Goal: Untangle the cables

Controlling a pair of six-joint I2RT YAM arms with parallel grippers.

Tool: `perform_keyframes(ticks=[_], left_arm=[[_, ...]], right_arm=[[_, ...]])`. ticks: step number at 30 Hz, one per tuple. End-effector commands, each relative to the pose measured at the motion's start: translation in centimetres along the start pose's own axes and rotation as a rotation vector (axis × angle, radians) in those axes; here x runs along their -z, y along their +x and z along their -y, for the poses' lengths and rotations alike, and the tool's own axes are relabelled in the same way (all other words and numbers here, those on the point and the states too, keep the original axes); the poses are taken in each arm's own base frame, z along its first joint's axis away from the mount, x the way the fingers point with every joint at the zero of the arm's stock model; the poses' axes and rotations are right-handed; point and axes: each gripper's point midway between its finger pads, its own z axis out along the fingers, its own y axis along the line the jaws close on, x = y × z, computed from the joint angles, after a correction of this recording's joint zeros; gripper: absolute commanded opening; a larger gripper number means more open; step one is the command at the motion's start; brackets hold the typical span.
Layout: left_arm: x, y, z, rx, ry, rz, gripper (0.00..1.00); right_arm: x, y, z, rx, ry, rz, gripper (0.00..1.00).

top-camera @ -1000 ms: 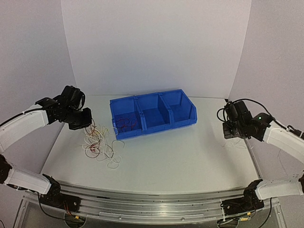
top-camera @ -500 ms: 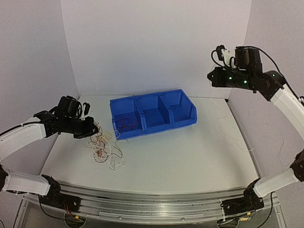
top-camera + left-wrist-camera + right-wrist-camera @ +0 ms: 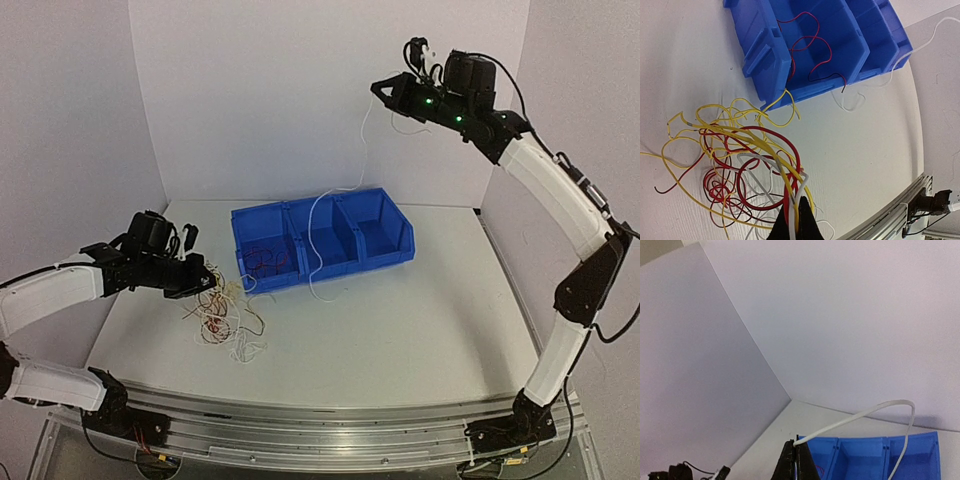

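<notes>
High at 1 o'clock, right fingers [image 3: 380, 89] pinch one white cable [image 3: 310, 235] draping down over blue bin [image 3: 335, 266]. Left fingers [image 3: 207, 283] pinch cable tangle [image 3: 222, 312] lying on worktop [image 3: 420, 320], 8 o'clock of bin.

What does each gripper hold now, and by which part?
The right gripper pinches a thin white cable near one end; the left gripper pinches a few strands at the edge of the red, yellow and white tangle.
</notes>
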Motion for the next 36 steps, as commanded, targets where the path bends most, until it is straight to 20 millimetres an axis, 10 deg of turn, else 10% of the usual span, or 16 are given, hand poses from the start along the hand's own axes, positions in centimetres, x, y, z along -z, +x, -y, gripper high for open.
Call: perform_keyframes(ticks=[1, 10, 24, 36], left_arm=[[-1.1, 0.2, 0.6, -0.003, 0.059, -0.006, 0.00], [-2.5, 1.2, 0.6, 0.012, 0.085, -0.062, 0.00], [-3.6, 1.0, 0.9, 0.018, 0.111, -0.070, 0.00], [-4.2, 1.4, 0.7, 0.021, 0.114, -0.084, 0.00]], right_arm=[[-0.9, -6.9, -2.7, -0.041, -0.135, 0.295, 0.00], [-3.3, -12.1, -0.2, 0.065, 0.003, 0.605, 0.00], [-1.1, -15.7, 1.2, -0.036, 0.014, 0.949, 0.00], [-9.9, -5.6, 0.2, -0.128, -0.130, 0.639, 0.00]])
